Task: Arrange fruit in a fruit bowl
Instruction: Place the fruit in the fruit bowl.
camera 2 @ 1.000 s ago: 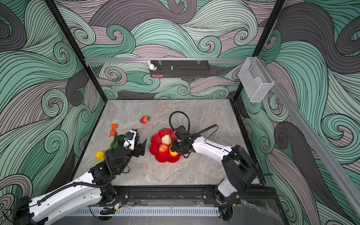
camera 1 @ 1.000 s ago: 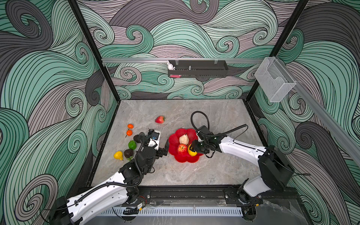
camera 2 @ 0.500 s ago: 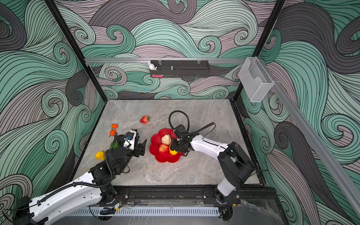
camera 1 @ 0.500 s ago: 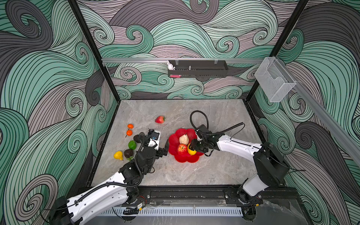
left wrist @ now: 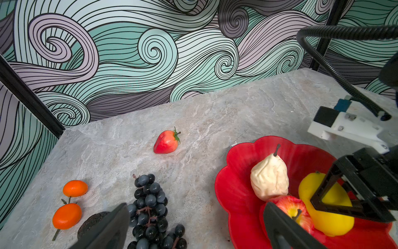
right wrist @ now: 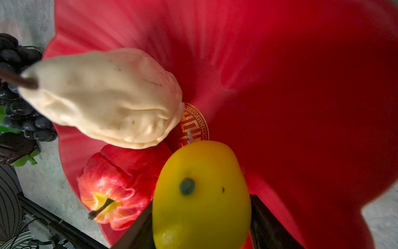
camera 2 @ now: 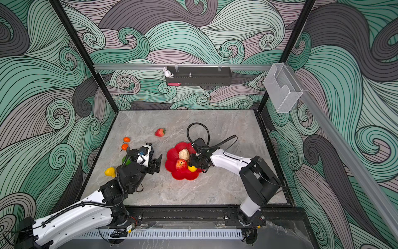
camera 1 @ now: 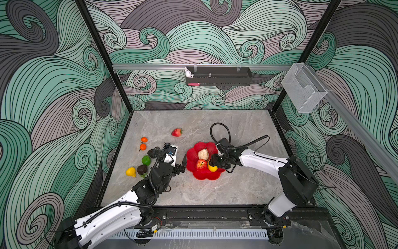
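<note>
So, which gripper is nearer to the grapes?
Left. The left gripper hangs open close by the grapes; the right gripper straddles the lemon in the bowl, farther away.

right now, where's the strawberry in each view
In a top view: strawberry beyond the red bowl, leftward.
In a top view: strawberry beyond the red bowl, leftward.
Left wrist: strawberry alone, past the grape bunch.
Right wrist: not in it.
Shared landmark: the red bowl.

You have one mark to check: a round gold seal [right wrist: 195, 127] at the centre of the fruit bowl [right wrist: 301, 86], ringed by a key-fret border; its character is half hidden and unreadable. Nothing else carries legible text.
</note>
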